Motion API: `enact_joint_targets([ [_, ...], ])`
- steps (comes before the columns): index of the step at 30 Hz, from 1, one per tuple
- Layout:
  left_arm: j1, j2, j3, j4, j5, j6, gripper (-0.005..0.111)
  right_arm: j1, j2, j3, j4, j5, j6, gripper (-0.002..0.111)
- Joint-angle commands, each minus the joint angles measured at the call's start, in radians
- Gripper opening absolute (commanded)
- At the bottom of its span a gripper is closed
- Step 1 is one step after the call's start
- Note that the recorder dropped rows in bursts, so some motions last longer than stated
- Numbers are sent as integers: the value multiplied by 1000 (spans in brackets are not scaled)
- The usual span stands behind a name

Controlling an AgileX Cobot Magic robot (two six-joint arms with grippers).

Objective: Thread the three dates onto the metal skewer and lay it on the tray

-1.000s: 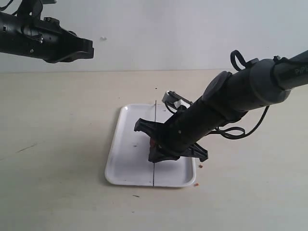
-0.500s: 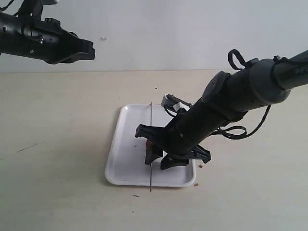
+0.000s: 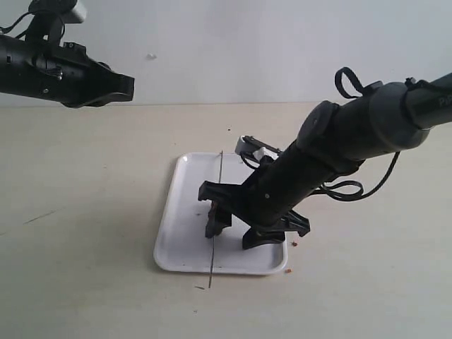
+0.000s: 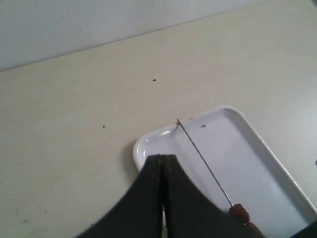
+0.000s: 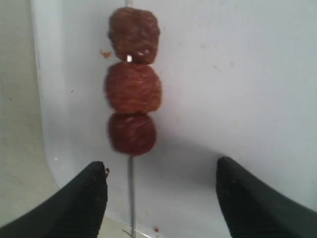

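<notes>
Your right gripper (image 3: 239,232), spread wide and empty, nearly hides the three dates (image 5: 132,87) from the exterior view. Your left gripper (image 4: 162,159) is clamped on nothing above the beige table (image 3: 85,212).

We saw soft, even, bright light, no hard glare. Ext view was fairly sharp; only faint shadows lay on the tray (image 3: 185,212) under the arm. Right wrist pic was soft: the three dates (image 5: 132,89) looked blurred, esp. the lowest. Left wrist pic was slightly hazy.
</notes>
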Motion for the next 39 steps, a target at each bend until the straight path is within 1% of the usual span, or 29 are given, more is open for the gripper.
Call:
enact_joint_targets([
  [1,4,-11,2,-2,-12,16,0,1,2,0,-71,0,-8,66],
  [5,4,-11,2,-2,-12,18,0,1,2,0,-131,10,43,62],
  [8,4,-17,9,-8,-1,23,0,1,-17,0,-142,-23,34,62],
  [10,4,-38,36,-19,-20,40,0,1,-51,0,-146,-55,5,62],
  [12,4,-66,75,-70,-64,87,0,1,-96,0,-146,-74,-49,61],
  [14,4,-106,126,-142,-117,154,0,1,-150,0,-168,-84,-76,57],
  [15,4,-129,157,-188,-149,194,0,1,-183,0,-201,-94,-81,52],
  [16,4,-183,217,-291,-178,308,0,1,-252,0,-284,-123,-81,41],
  [17,4,-262,290,-417,-172,442,0,1,-322,0,-359,-150,-79,27],
  [18,4,-296,327,-473,-156,503,0,1,-348,2,-382,-159,-79,21],
  [19,4,-391,403,-599,-102,676,0,1,-413,2,-422,-177,-79,7],
  [20,4,-432,433,-599,-83,719,0,1,-439,4,-436,-183,-79,2],
  [21,4,-538,502,-599,-52,736,0,1,-511,25,-443,-220,-97,0],
  [22,4,-591,524,-599,-49,738,0,1,-551,38,-443,-242,-111,0],
  [23,4,-701,594,-599,-63,741,0,1,-636,90,-443,-305,-143,0],
  [24,6,-801,639,-599,-104,729,0,1,-720,154,-443,-362,-168,0],
  [25,6,-856,660,-599,-139,712,0,1,-768,189,-449,-393,-168,0],
  [26,6,-946,691,-599,-209,674,0,1,-844,237,-457,-433,-168,0],
  [28,6,-1108,752,-599,-306,641,0,1,-973,339,-457,-481,-168,0],
  [32,6,-1436,877,-599,-320,538,0,1,-1238,512,-455,-502,-183,0],
  [37,6,-1663,988,-599,-330,465,0,1,-1470,641,-455,-511,-181,0],
  [39,6,-1699,1033,-599,-332,455,0,1,-1555,687,-455,-516,-154,0],
])
